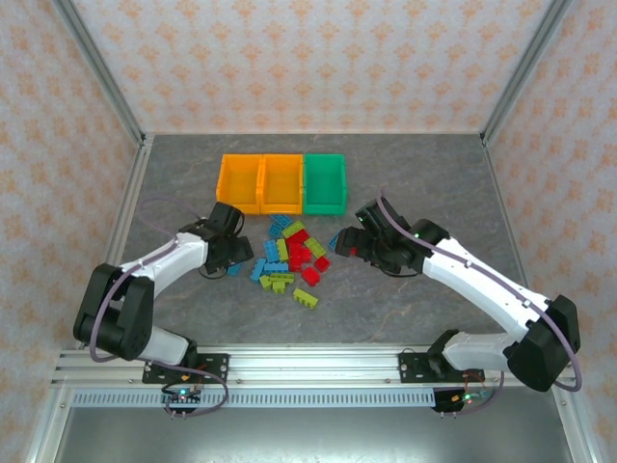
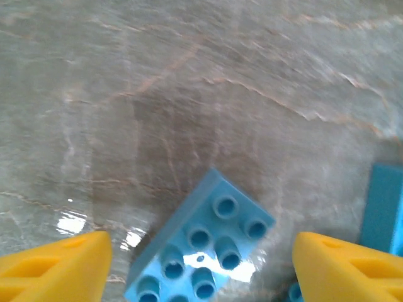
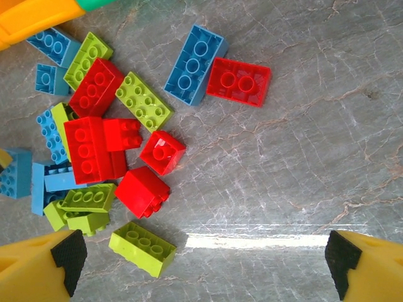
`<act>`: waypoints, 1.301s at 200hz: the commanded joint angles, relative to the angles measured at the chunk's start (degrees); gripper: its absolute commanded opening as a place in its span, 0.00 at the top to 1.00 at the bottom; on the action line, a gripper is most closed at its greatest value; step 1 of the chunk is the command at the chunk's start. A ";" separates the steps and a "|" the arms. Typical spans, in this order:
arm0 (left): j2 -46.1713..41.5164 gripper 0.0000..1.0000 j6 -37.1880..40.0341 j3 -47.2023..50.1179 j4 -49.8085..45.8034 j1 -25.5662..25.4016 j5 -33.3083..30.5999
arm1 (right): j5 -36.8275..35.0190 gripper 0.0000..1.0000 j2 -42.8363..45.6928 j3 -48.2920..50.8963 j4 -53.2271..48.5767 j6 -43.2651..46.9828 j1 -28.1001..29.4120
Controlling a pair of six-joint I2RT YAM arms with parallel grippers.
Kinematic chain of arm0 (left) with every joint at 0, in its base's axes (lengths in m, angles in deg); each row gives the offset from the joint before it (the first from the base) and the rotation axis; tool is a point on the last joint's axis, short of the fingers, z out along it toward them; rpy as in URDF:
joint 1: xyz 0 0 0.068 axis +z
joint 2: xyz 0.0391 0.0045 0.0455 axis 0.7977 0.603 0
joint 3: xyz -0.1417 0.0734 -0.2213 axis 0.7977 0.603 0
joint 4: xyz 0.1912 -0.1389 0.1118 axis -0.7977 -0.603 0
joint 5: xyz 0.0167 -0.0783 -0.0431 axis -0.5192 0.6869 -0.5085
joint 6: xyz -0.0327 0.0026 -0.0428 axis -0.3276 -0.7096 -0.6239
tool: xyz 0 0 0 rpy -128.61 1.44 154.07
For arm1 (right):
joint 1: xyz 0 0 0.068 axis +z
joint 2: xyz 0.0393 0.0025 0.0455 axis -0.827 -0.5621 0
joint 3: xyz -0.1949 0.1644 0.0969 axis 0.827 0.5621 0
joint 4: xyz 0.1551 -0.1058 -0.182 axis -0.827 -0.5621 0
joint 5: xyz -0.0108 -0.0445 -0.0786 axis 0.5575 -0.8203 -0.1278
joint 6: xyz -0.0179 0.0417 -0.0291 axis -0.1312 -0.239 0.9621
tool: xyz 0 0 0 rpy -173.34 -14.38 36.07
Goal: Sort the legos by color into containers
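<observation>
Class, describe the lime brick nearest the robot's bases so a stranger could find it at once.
Start at the three bins across the table; the brick pile lies just before them. On the pile's near edge lies one lime brick, set apart from the crowded rest.

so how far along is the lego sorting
Done: nothing yet; the left orange bin, middle orange bin and green bin look empty. In hand: the left gripper is open around a blue brick, not gripping; the right gripper is open beside the pile. Remaining: every brick.
</observation>
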 commanded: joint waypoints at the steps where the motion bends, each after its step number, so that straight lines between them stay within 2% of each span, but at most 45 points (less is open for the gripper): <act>1: -2.21 0.19 1.95 0.29 2.50 -0.64 0.39 | -0.93 0.01 -1.14 -1.66 -0.54 -0.47 0.41; 22: 0.16 0.20 3.57 -1.15 -0.92 -0.64 -3.06 | -0.41 0.01 -1.81 -1.26 0.12 -0.77 0.41; 60: 5.87 0.24 7.30 -2.90 -2.62 -0.64 -0.13 | -0.40 0.01 -1.68 -0.81 0.02 -0.99 0.49; 76: 6.63 0.35 6.77 -2.76 -1.63 -0.59 0.08 | -0.47 0.01 -1.12 -0.81 -0.17 -1.38 0.49; 103: 6.23 0.62 5.96 -3.26 -0.89 -0.65 0.66 | 0.51 0.01 -0.52 -0.80 0.44 -0.96 1.06; 128: 2.72 0.73 5.93 -5.38 -1.85 -0.64 1.04 | 0.18 0.01 -0.23 -1.68 1.09 -0.91 2.97; 151: -2.36 0.75 4.75 -9.26 -1.40 -0.66 -3.83 | -0.90 0.01 0.39 -2.04 1.70 -1.91 3.48; 172: -0.84 0.75 8.86 -16.27 0.10 -0.59 -11.38 | -2.96 0.01 1.35 -1.86 1.68 -2.32 3.48; 195: 7.44 0.76 12.83 -25.12 2.79 0.76 -18.07 | -4.36 0.01 2.25 -1.78 1.13 -2.92 3.48; 225: 20.80 0.76 15.31 -38.77 3.88 3.15 -16.91 | -4.34 0.01 2.70 -1.00 1.06 -3.74 3.48; 244: 27.20 0.74 16.72 -46.15 3.82 3.44 -18.59 | -4.82 0.01 5.11 -0.40 0.58 -3.95 3.48; 260: 32.51 0.67 16.59 -52.03 1.36 4.26 -17.86 | -5.52 0.01 5.93 -0.04 -0.10 -3.98 3.48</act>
